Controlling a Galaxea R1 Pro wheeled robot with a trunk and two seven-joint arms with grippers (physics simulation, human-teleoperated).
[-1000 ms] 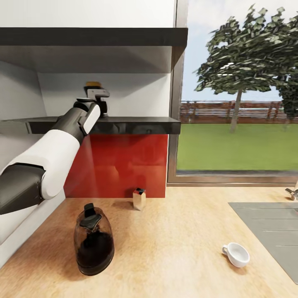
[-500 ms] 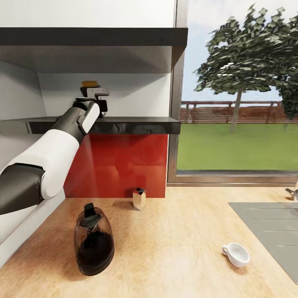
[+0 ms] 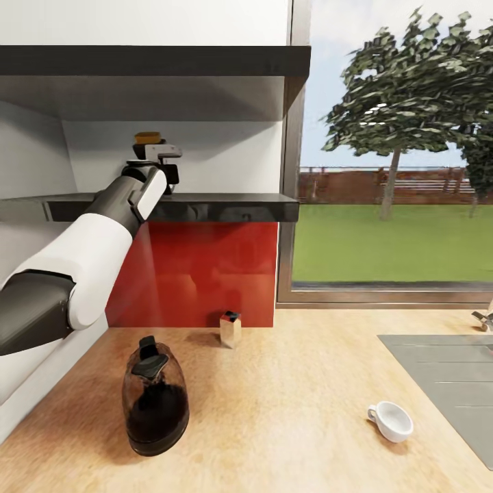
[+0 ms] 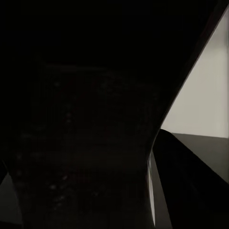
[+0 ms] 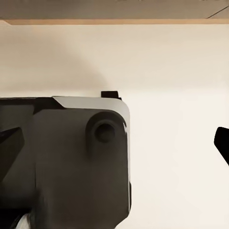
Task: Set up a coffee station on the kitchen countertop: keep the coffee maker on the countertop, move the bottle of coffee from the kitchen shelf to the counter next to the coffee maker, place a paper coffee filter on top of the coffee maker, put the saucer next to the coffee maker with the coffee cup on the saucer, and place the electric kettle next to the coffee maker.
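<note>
— Up on the far-left shelf (image 3: pixel 205 206), is the left gripper (image 3: pixel 161 163) lifting the bottle of coffee (image 3: pixel 147 137)?
— Yes, clenched around it; its cap now sits slightly higher than a second ago.

Left arm (image 3: pixel 89 253): white shell, dk grey joints; black tool (image 3: pixel 161 161); grey right wrist housing (image 5: pixel 71 162).

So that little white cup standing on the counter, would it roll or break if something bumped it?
The coffee cup stands upright on the wooden countertop, so a nudge would probably slide it a little rather than roll it. It looks like glazed ceramic: likely stiff, smooth enough to slip, and apt to chip if knocked off.
</note>
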